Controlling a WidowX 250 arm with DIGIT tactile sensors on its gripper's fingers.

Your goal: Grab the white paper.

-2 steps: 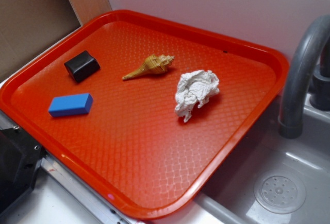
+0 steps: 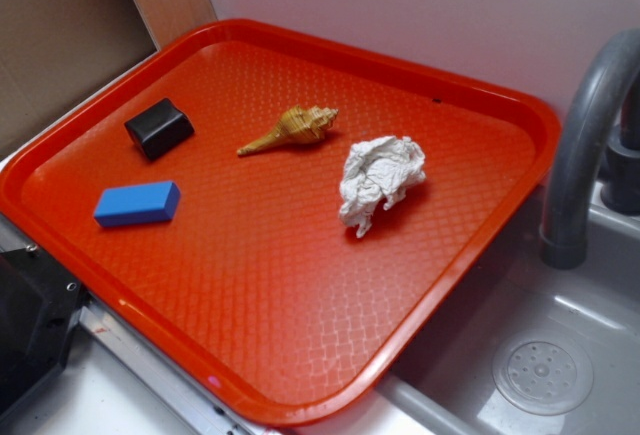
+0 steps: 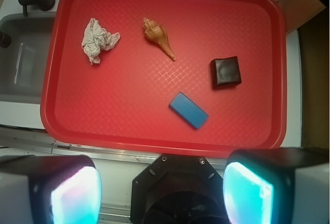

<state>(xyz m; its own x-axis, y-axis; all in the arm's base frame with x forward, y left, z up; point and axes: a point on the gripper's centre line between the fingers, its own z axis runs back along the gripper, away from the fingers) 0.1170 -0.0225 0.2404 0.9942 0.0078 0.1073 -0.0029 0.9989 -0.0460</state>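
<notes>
**Claw waiting above the bench, white paper not yet approached**

The crumpled wad of white tissue-like paper (image 2: 380,183) is lying on the red plastic tray with the raised rim (image 2: 300,410), and I am taking this tray as the landmark for all places. The paper is sitting in the part of the tray nearest to the grey sink (image 2: 545,355) and its curved grey faucet (image 2: 585,135). Nothing is touching it. Just beside it, toward the tray's middle, the tan spiral seashell (image 2: 292,127) is resting, clearly apart from the paper. The black block (image 2: 159,127) and the blue rectangular block (image 2: 137,203) are lying on the opposite part of the tray, well apart from the paper.

In the wrist view the claw (image 3: 162,195) is hanging outside the tray's near rim, high above the bench, with its two pads spread wide and grasping nothing.

The step in hand, as I am judging it, is the approach. To do it well, the claw should be travelling over the tray toward the sink side until the paper is lying centred between the pads, and only then going down. The wad is irregular and soft, so closing around its thick middle seems safer than around the thin lower tail. Descending on the side away from the seashell should be avoiding a bump.
</notes>
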